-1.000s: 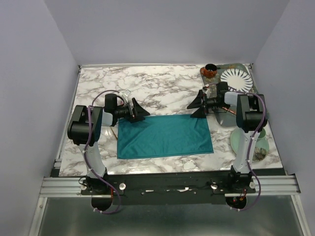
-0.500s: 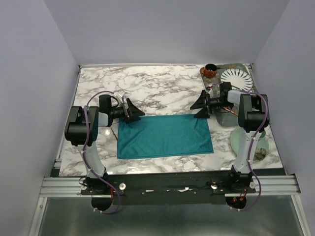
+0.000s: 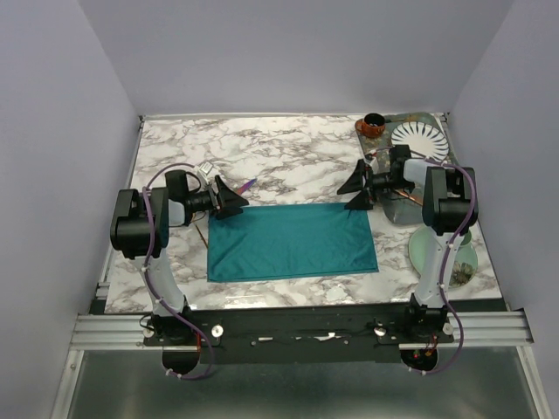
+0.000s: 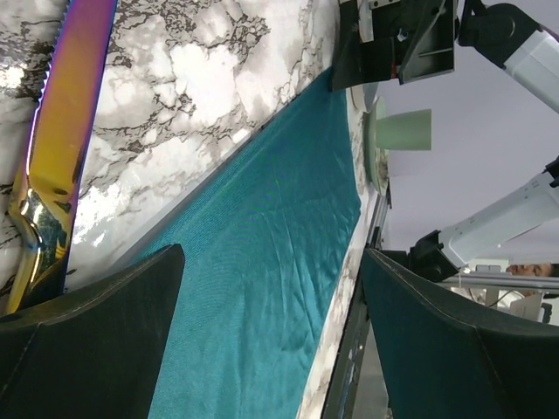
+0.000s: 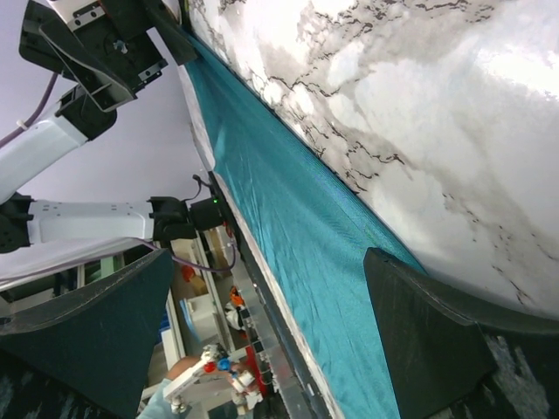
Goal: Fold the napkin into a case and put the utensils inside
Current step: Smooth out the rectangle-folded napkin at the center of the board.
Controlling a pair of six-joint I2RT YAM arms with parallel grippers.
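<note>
Now that the left tool (image 3: 229, 201) has backed off leftward, spread and empty, we see the purple-rainbow utensil (image 3: 249, 184) uncovered on the surface (image 3: 288, 153) just beyond the napkin (image 3: 293, 242), by its far left corner. Meanwhile the right tool (image 3: 356, 188), also spread, eased off the far right corner. Cloth lies flat, a wide rectangle; we judge more folding remains.

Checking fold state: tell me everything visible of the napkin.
The napkin is a plain teal woven cloth, lying flat as a wide rectangle on the marble table between the two arms. Faint creases cross it. The open left gripper hangs at its far left corner, the open right gripper at its far right corner; neither grips it. An iridescent utensil lies on the marble beyond the far left corner, apart from it.
</note>
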